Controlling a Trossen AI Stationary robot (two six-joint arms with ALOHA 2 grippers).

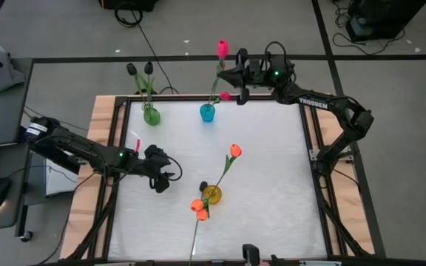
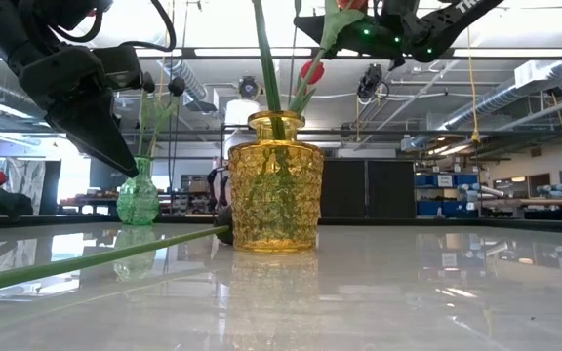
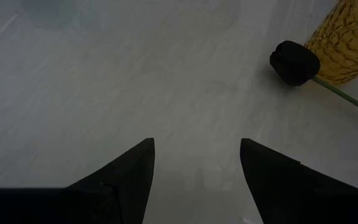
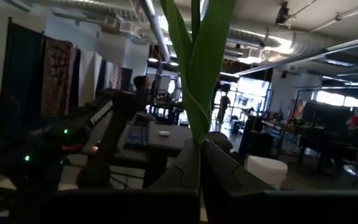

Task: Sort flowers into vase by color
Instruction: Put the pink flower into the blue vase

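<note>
Holding orange tulips [image 1: 234, 151], yellow vase [image 1: 212, 194]

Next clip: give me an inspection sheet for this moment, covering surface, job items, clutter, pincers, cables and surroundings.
Surface: white tabletop, wooden frame.
Job items: green vase holds two black tulips; blue vase a pink one; yellow vase orange ones. A black tulip lies beside the yellow vase.
Clutter: nothing seen.
Pincers: left pincer open above the table near the yellow vase; right pincer shut on a pink tulip near the blue vase.
Cables: black cable on the floor beyond the table.
Surroundings: workshop; a person in the distance.
</note>
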